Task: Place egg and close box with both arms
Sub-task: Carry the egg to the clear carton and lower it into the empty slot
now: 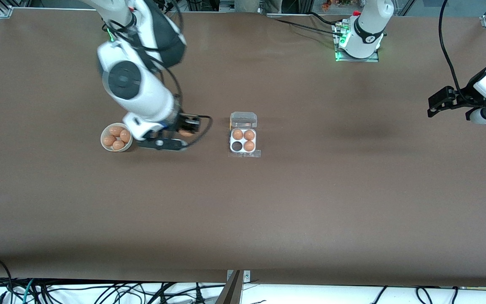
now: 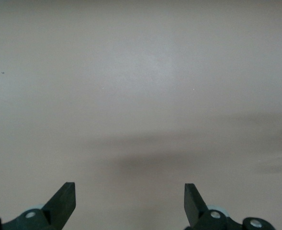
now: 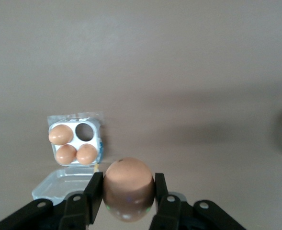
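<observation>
My right gripper (image 1: 187, 133) is shut on the egg (image 3: 129, 189) and holds it above the table between the bowl and the box; the egg also shows in the front view (image 1: 186, 133). The box (image 1: 243, 140) lies open mid-table, its clear lid (image 1: 243, 120) folded back toward the robots' bases. Three of its cells hold brown eggs and one cell (image 1: 237, 146) is empty. The box shows in the right wrist view (image 3: 76, 142) too. My left gripper (image 1: 435, 103) is open and empty, waiting above the table at the left arm's end; its fingers (image 2: 64, 201) frame bare table.
A round white bowl (image 1: 104, 145) with several brown eggs stands beside the right gripper, toward the right arm's end. The left arm's base (image 1: 359, 42) stands at the table's edge by the robots. Cables run along the edge nearest the camera.
</observation>
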Robot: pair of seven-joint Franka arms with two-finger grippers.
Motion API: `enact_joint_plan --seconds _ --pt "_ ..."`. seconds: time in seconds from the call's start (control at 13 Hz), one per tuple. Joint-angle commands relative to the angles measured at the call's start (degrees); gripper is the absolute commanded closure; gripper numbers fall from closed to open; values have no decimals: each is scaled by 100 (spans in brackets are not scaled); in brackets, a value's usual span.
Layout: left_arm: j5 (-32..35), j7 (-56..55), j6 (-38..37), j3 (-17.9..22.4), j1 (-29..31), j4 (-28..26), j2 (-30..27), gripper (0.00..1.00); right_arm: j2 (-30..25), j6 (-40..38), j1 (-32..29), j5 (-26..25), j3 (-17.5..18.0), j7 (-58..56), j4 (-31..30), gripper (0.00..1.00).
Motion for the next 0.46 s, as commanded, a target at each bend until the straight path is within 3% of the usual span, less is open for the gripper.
enact_joint_plan --seconds 0.0,0.38 --pt "72 -62 -93 -17 15 138 52 0 658 428 330 -101 -66 402 397 100" --pt "72 -62 -93 -17 15 138 52 0 1573 1071 937 -416 -101 876 704 100"
